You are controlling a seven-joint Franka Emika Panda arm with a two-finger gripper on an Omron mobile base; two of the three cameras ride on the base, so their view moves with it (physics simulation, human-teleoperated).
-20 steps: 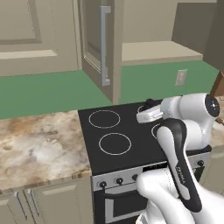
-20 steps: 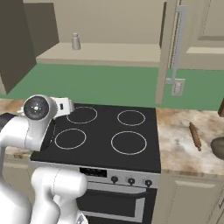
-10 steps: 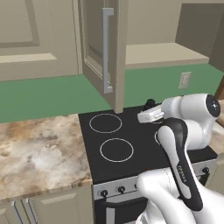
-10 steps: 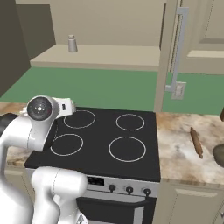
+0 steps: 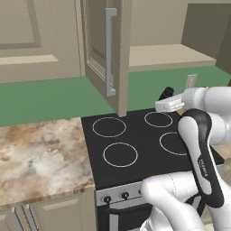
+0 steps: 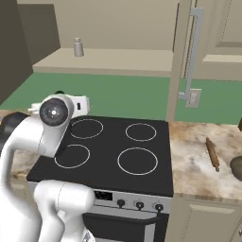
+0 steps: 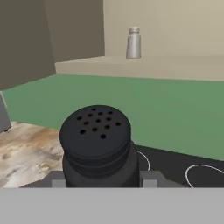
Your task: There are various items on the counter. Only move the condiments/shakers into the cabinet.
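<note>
Gripper [image 7: 101, 180] grasping the small black shaker [image 7: 97, 148]: in the hand view the perforated black cap sits upright between the two finger tips, one grey pad on each side of its body. From the left base view the hand is held over the far right edge of the black stovetop [image 5: 149, 146], with a bit of the shaker's dark top [image 5: 167, 92] poking up behind the white wrist; the fingers themselves are hidden there by the arm. Ahead of and above the gripper, the cabinet [image 6: 118, 61] stands open, its tall door [image 5: 106, 52] with the silver bar handle swung out. On its plain beige shelf, well apart from the gripper, stands the small pale grey shaker [image 7: 133, 43], upright, near the shelf's left end as seen from the right base view [image 6: 78, 47]. Further off to the gripper's right, on the counter [image 6: 198, 165], lies the wooden rolling pin [image 6: 212, 153]. Beyond it a dark rounded object [image 6: 237, 168] is cut off by the frame edge; cannot identify it.
</note>
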